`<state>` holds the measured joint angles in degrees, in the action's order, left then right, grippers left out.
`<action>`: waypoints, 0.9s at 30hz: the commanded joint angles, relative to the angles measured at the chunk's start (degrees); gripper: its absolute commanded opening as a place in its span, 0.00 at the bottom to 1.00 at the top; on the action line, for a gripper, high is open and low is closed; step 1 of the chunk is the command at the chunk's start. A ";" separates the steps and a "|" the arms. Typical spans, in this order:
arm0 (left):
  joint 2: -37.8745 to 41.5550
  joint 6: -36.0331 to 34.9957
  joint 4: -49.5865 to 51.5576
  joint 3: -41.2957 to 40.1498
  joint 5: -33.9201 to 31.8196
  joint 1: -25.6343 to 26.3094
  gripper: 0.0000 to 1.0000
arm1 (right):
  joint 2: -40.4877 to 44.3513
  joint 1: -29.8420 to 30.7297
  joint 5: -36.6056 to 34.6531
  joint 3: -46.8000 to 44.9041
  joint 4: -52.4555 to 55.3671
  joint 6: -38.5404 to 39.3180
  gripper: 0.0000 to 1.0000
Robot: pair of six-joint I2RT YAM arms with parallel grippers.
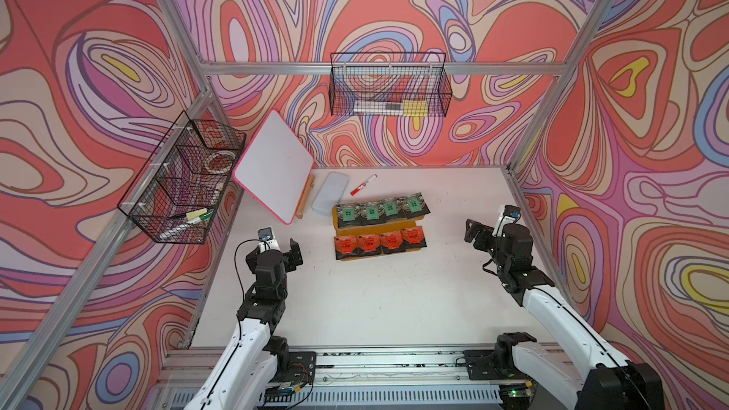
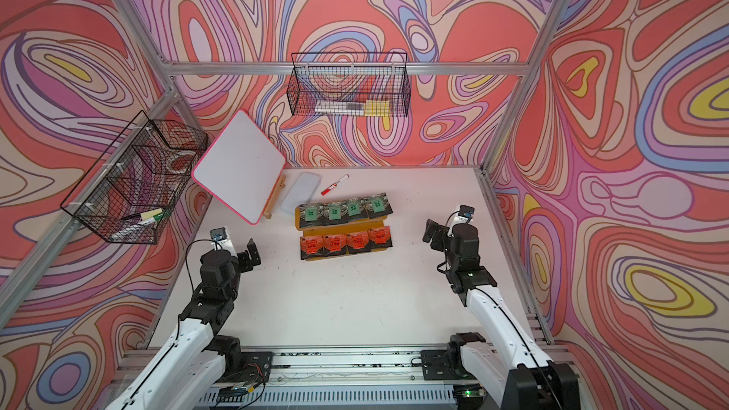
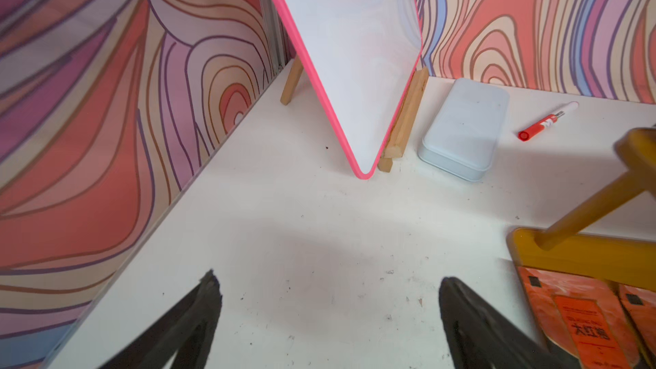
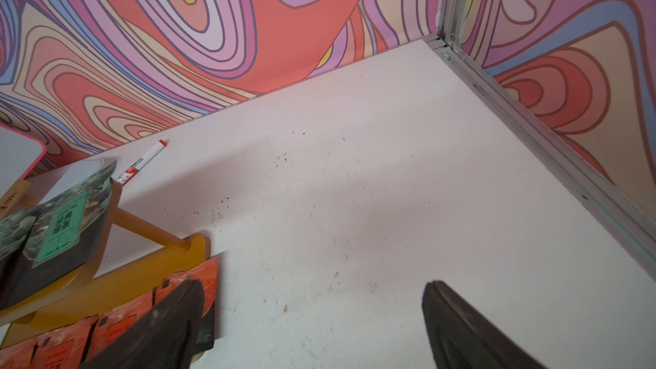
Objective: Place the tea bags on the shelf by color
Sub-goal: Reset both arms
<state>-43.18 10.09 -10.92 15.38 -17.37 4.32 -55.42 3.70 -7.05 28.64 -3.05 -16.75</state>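
Two black parallel grippers hang above the white tabletop, both with jaws spread wide and nothing between them: the left gripper at about eight o'clock from the shelf, the right gripper at about three o'clock. In the wrist views only the fingertips of each show; the rest is cut off.

Between them stands the mustard-yellow two-step shelf of flat rounded boards. Four green-labelled square tea bags lie in a row on its far step, four orange-red square tea bags in a row on its near step, eight in all, edges touching or overlapping. Their print is too small to read in both top views.

At eleven o'clock from the shelf lie one pale blue rounded tin and one red-capped white marker. At ten o'clock leans one pink-edged whiteboard on a mostly hidden wooden easel. Two black wire baskets hang on the walls, contents hard to make out.
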 commanded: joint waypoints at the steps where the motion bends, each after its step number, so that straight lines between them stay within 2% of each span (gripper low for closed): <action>1: -5.66 -2.26 -18.78 -3.37 7.52 -1.66 0.99 | 0.90 -0.32 -5.01 -1.59 -3.98 4.26 0.98; 5: -16.74 -6.44 -28.39 -2.86 8.50 -2.58 0.99 | 0.52 -0.34 -6.26 -4.12 -10.81 7.99 0.98; 9: -28.09 -6.89 -39.83 -2.51 11.89 -3.73 0.99 | -2.30 -0.28 -6.35 -5.29 -17.10 10.19 0.98; 17: -45.15 -8.65 -49.91 1.34 14.58 -4.05 0.99 | -10.86 -0.29 -6.69 -4.94 -25.55 12.42 0.98; 18: -45.26 -8.68 -48.57 1.92 14.80 -4.00 0.99 | -11.99 -0.28 -6.96 -4.91 -26.58 12.95 0.98; 20: -43.87 -8.43 -39.61 5.23 14.80 -4.04 0.99 | -13.94 -0.28 -7.27 -4.83 -28.75 13.74 0.98; 27: -44.52 -8.59 -38.17 6.75 14.99 -4.05 0.99 | -22.01 -0.45 -5.82 -3.80 -35.72 14.78 0.98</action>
<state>-87.77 2.15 -50.85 21.85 -3.09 0.67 -75.09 3.70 -13.21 23.94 -33.95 -3.05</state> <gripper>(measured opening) 0.992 0.982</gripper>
